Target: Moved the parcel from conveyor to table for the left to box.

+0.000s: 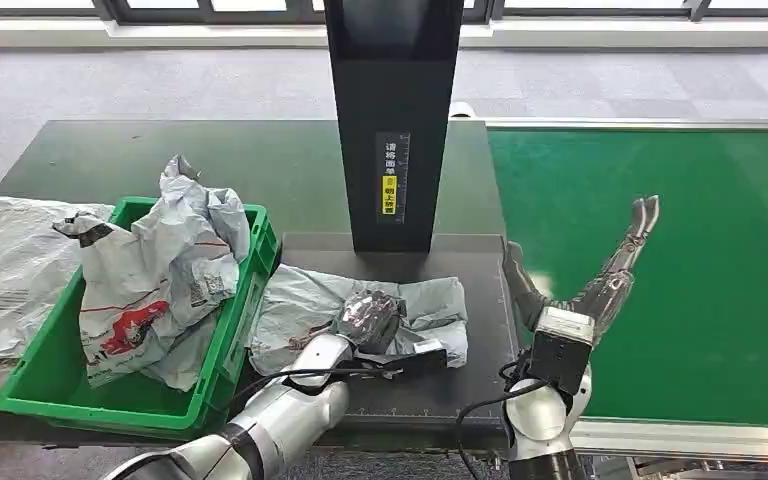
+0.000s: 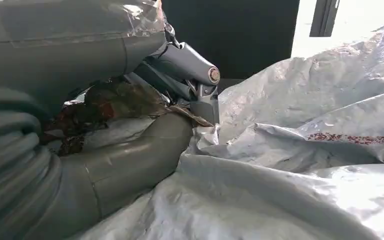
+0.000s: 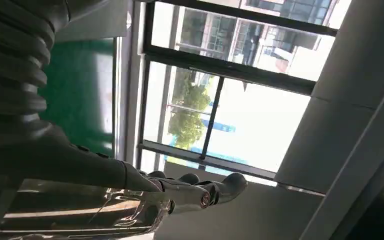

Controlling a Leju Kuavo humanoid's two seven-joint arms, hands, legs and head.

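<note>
A flat grey plastic parcel (image 1: pixel 300 305) lies on the dark table (image 1: pixel 250 160), just in front of the black post. My left hand (image 1: pixel 368 320) rests on the parcel's middle. In the left wrist view the thumb and fingers of the left hand (image 2: pixel 180 100) pinch a crumpled fold of the parcel (image 2: pixel 290 150). My right hand (image 1: pixel 600 285) is raised over the near left edge of the green conveyor (image 1: pixel 680 250), fingers spread and holding nothing. The right hand (image 3: pixel 180 192) has windows, a grey wall and part of the green conveyor behind it in the right wrist view.
A green box (image 1: pixel 90 410) stands at the left of the table, with crumpled grey parcels (image 1: pixel 160 270) piled inside. A large grey bag (image 1: pixel 5 270) lies beyond its left side. The black post (image 1: pixel 392 120) rises from the table, left of the conveyor.
</note>
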